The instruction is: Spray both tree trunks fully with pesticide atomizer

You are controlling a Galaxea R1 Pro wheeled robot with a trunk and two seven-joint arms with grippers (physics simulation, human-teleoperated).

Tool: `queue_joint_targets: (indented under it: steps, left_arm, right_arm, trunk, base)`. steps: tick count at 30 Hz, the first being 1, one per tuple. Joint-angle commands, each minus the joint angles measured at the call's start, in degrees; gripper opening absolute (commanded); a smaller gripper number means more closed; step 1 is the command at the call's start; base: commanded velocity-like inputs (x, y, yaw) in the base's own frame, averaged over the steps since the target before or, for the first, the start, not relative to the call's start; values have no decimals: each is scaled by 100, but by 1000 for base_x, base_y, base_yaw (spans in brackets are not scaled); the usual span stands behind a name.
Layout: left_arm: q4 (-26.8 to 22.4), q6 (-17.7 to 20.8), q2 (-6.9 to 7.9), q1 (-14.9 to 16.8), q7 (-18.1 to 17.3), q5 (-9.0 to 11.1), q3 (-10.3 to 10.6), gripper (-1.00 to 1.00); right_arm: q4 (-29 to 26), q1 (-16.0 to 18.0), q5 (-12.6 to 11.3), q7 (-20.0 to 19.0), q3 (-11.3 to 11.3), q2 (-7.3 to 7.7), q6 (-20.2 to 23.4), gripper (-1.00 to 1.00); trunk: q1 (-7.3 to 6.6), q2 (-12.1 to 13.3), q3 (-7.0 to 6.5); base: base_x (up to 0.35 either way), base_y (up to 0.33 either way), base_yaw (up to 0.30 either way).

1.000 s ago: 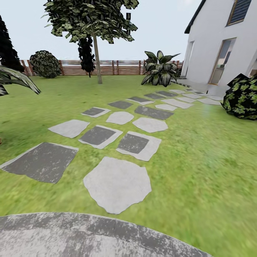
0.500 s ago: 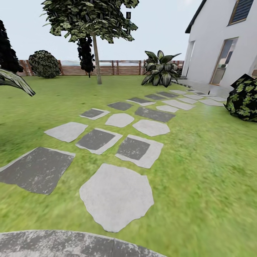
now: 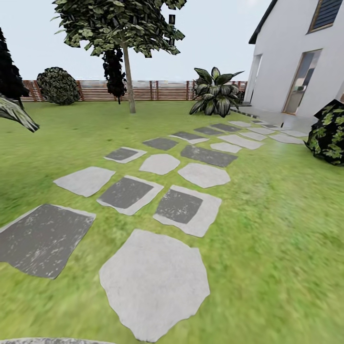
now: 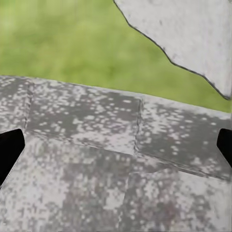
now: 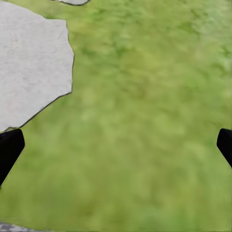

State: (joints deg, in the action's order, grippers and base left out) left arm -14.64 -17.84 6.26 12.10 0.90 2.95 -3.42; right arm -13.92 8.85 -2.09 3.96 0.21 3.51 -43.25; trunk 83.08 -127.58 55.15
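Note:
The pesticide atomizer is out of view. One tall tree [image 3: 119, 24] stands at the far end of the lawn, its thin pale tree trunk [image 3: 129, 83] rising in front of the wooden fence [image 3: 157, 91]. Floor slabs [image 3: 155, 282] of pale and dark grey stone run across the grass towards the house. In the left wrist view my left gripper [image 4: 116, 147] is open over speckled grey paving [image 4: 87, 159], its black fingers [image 4: 8, 150] at both edges. My right gripper [image 5: 116, 147] hangs open above grass, with a pale slab [image 5: 29, 67] beside it.
A white house [image 3: 306, 57] with a glass door stands at the right. A dark leafy bush [image 3: 329, 131] sits by it, a striped-leaf palm [image 3: 215, 93] near the path's far end, and a round shrub [image 3: 59, 86] at the fence. Lawn [image 3: 277, 215] spreads on both sides.
The whole head view has advanced along the path: the slabs have slid down and grown larger, and the grey paving at the bottom edge has almost left the picture.

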Motion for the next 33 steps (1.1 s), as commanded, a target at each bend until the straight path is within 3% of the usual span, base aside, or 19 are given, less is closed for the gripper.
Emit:
queue_joint_targets:
  steps: [1, 33]
  left_arm:
    - [5, -18, -1, 3, -2, 30, -1, 100]
    - [2, -18, 1, 3, -2, 30, -1, 100]
  right_arm:
    - [3, 3, -19, 0, 5, 0, -16, 100]
    - [3, 3, -20, 0, 5, 0, -16, 100]
  trunk:
    - [2, -2, 5]
    - [2, -2, 5]
  base:
    - [340, 0, 0]
    - [339, 0, 0]
